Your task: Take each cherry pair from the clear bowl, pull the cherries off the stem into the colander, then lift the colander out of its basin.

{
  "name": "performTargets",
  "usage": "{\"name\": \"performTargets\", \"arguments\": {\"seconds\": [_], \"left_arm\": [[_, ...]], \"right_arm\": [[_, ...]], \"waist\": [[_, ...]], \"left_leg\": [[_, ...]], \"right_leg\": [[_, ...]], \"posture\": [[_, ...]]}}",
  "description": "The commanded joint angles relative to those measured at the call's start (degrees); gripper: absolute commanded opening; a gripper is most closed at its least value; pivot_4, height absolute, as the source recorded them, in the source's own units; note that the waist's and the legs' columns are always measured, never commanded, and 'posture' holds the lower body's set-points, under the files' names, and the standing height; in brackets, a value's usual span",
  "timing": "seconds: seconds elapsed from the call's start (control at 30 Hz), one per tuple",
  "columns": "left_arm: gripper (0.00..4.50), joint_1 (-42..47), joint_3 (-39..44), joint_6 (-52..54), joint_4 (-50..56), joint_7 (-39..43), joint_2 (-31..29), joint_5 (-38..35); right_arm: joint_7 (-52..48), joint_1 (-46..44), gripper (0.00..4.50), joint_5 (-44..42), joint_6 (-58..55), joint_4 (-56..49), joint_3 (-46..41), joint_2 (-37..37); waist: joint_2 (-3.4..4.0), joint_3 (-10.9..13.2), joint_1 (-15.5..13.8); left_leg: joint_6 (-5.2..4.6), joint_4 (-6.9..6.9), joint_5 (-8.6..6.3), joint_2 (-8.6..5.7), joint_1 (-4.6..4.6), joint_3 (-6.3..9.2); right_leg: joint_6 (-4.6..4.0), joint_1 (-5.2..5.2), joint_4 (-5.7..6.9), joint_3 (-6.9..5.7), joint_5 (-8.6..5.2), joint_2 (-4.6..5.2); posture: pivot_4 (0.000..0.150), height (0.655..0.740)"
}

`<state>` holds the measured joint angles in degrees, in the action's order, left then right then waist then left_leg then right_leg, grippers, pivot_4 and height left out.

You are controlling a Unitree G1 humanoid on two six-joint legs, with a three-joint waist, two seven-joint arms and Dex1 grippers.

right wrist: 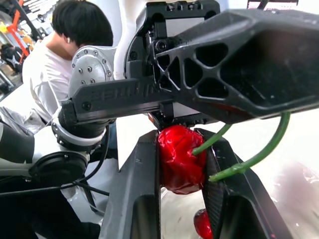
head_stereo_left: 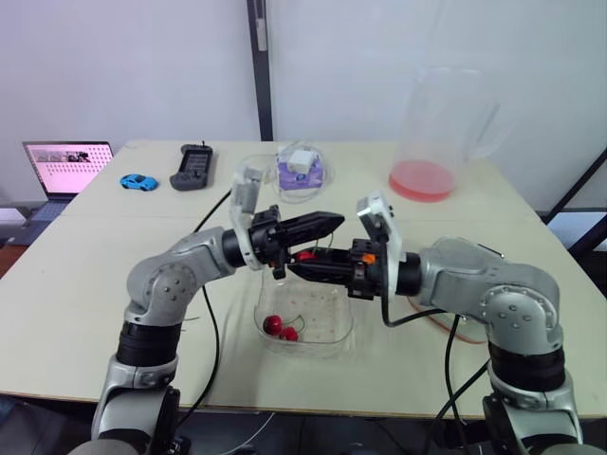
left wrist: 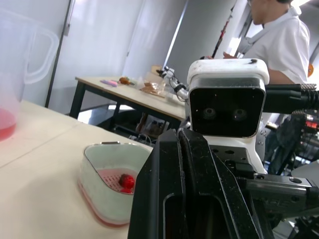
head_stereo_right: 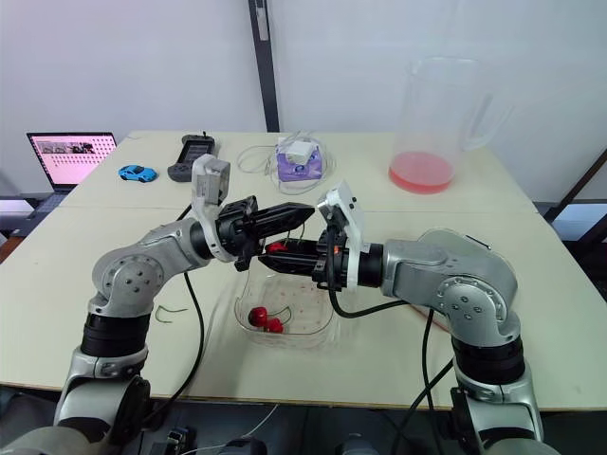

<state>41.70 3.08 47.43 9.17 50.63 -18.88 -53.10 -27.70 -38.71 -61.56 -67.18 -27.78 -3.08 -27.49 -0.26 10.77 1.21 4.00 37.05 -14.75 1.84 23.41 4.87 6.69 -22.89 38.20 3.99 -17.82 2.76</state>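
Observation:
Above the clear bowl [head_stereo_left: 327, 332] my two grippers overlap, the left just above the right. The right gripper [head_stereo_left: 299, 263] is shut on a red cherry [right wrist: 179, 159], whose green stems [right wrist: 259, 154] run off under the left gripper's fingers [right wrist: 239, 59]. The left gripper [head_stereo_left: 334, 223] is shut, apparently on the stem. Two more cherries [head_stereo_left: 280, 328] lie in the bowl. The colander [left wrist: 107, 194] sits in its pink basin [head_stereo_left: 444, 327] behind my right forearm and holds two cherries [left wrist: 127, 180].
A big clear jug [head_stereo_left: 436, 133] with pink liquid stands at the back right. A purple box with a charger [head_stereo_left: 302, 169], a black remote [head_stereo_left: 193, 167], a blue toy car [head_stereo_left: 138, 181] and a laptop [head_stereo_left: 66, 166] line the far side. A person [left wrist: 279, 40] stands nearby.

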Motion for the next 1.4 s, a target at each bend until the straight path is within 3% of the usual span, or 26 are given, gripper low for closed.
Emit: {"name": "performTargets", "arguments": {"seconds": [0.03,0.67,0.9,1.03,1.23,1.4], "left_arm": [[0.0,0.2,-0.2,0.0,2.2,0.5,0.1,-1.3],[0.0,0.5,-0.4,-0.3,2.0,0.7,-0.2,-1.3],[0.0,0.5,-0.2,-0.3,2.2,0.6,-0.3,-1.4],[0.0,0.5,0.4,-0.6,1.4,0.7,-1.1,-0.9],[0.0,-0.2,0.5,-1.3,1.2,1.9,-2.6,-0.3],[0.0,-1.1,0.6,-1.9,1.3,2.2,-3.4,0.1]], "right_arm": [[-0.3,0.0,0.81,0.1,1.3,-0.8,-0.7,-1.4],[-9.1,4.1,0.81,7.9,2.6,-1.8,5.9,-13.4],[-10.8,4.5,0.81,8.4,2.9,-1.9,4.4,-15.7],[-14.7,-0.6,0.81,13.0,8.3,6.2,-3.5,-24.2],[-25.8,2.3,0.81,31.0,23.3,20.6,1.5,-41.6],[-31.4,5.6,0.81,36.9,29.7,29.1,2.6,-44.0]], "waist": [[0.0,0.0,0.0],[-0.01,0.0,-0.1],[-0.01,0.0,-0.1],[0.01,0.0,-0.2],[-0.08,0.1,-0.3],[-0.02,0.1,0.3]], "left_leg": [[0.0,0.0,0.0,0.0,0.0,0.0],[-0.01,0.0,-0.01,0.0,0.0,0.0],[-0.01,0.0,-0.01,0.0,0.0,0.0],[-0.01,0.03,-0.01,-0.02,0.02,-0.02],[-0.18,-0.03,-0.1,0.0,0.01,-0.06],[-0.17,0.0,-0.09,0.0,-0.07,-0.17]], "right_leg": [[0.0,0.0,0.0,0.0,0.0,0.0],[0.0,0.02,-0.05,0.01,0.0,0.0],[0.0,0.01,-0.04,0.01,0.0,-0.02],[0.0,0.02,-0.06,0.01,0.0,0.01],[0.0,0.03,-0.2,0.01,-0.01,-0.01],[0.0,0.02,-0.09,0.15,-0.01,-0.01]], "posture": [[0.15,0.7332],[0.15,0.7332],[0.15,0.7332],[0.15,0.7332],[0.15,0.7332],[0.15,0.7332]]}}
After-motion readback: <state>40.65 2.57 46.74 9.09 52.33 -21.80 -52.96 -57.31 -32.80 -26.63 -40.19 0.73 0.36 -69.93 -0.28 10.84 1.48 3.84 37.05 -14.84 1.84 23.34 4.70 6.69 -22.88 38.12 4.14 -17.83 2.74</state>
